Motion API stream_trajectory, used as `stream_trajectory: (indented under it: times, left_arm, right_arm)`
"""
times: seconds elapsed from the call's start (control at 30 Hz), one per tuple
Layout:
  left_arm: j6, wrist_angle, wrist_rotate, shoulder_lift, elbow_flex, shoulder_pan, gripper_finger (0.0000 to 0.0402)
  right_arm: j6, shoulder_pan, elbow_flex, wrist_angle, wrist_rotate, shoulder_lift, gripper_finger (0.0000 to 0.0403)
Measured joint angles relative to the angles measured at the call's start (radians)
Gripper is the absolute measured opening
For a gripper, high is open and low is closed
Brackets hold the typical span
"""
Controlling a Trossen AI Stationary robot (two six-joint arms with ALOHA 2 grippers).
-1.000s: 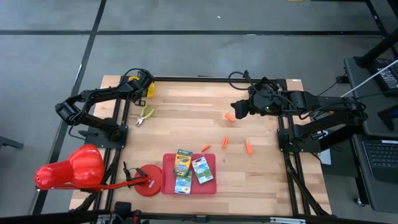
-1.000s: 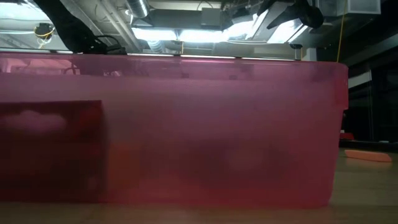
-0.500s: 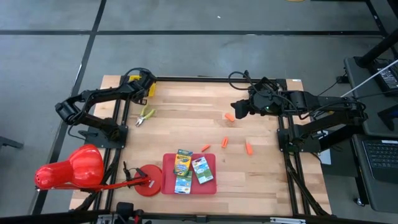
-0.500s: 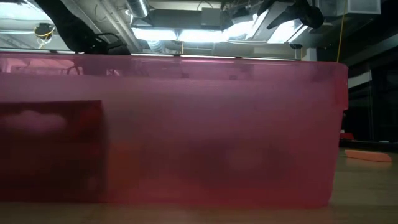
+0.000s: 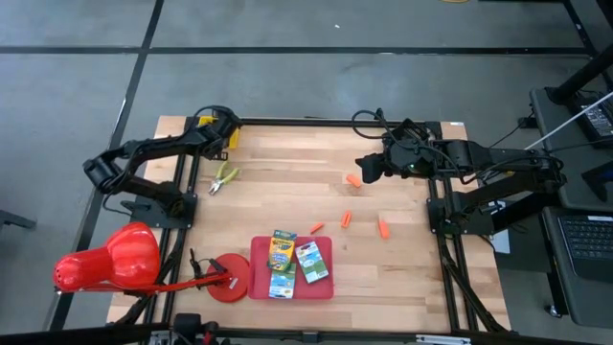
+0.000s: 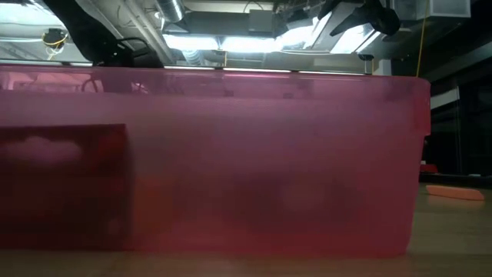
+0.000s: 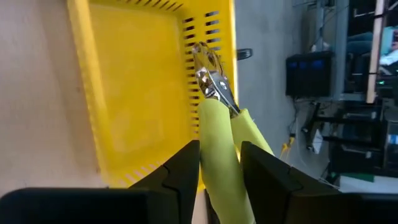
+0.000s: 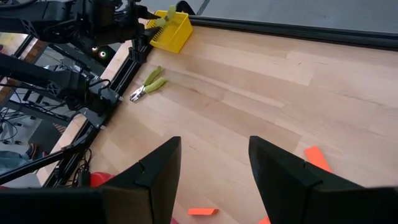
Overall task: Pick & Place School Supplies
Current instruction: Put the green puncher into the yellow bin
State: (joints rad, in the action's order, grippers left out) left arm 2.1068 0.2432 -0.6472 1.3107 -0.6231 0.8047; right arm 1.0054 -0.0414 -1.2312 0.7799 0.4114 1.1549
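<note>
The left end effector (image 7: pixel 219 171) poises a yellow-green-handled hand tool (image 7: pixel 219 134) over the yellow basket (image 7: pixel 134 87) at the table's (image 5: pixel 287 172) far left corner (its fingers flank the handles, grip uncertain). The right end effector (image 8: pixel 214 171) waits open by the far right edge, a second tool (image 5: pixel 224 177) lying near the left edge

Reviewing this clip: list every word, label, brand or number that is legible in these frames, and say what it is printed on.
No text reads clearly in any view.
Crayon box in the red tray: printed artwork, too small to read.
Second crayon box: print too small to read.
Green-white pack: print too small to read.
Yellow basket and pliers in the left wrist view: no lettering visible.
</note>
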Motion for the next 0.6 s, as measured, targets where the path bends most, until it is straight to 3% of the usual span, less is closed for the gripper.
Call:
stream_trajectory:
  times: [0.47, 0.53, 0.6]
  left_arm:
    - [-0.065, 0.089, -0.066, -0.151, 0.000, 0.002, 0.0129]
    - [-0.135, 0.099, -0.078, -0.180, 0.000, 0.002, 0.0127]
    - [-0.310, 0.095, -0.076, -0.216, 0.000, 0.004, 0.0126]
  right_arm:
    - [-0.011, 0.000, 0.000, 0.000, 0.000, 0.000, 0.0194]
    - [-0.012, 0.000, 0.000, 0.000, 0.000, 0.000, 0.0194]
    - [-0.014, 0.000, 0.000, 0.000, 0.000, 0.000, 0.0194]
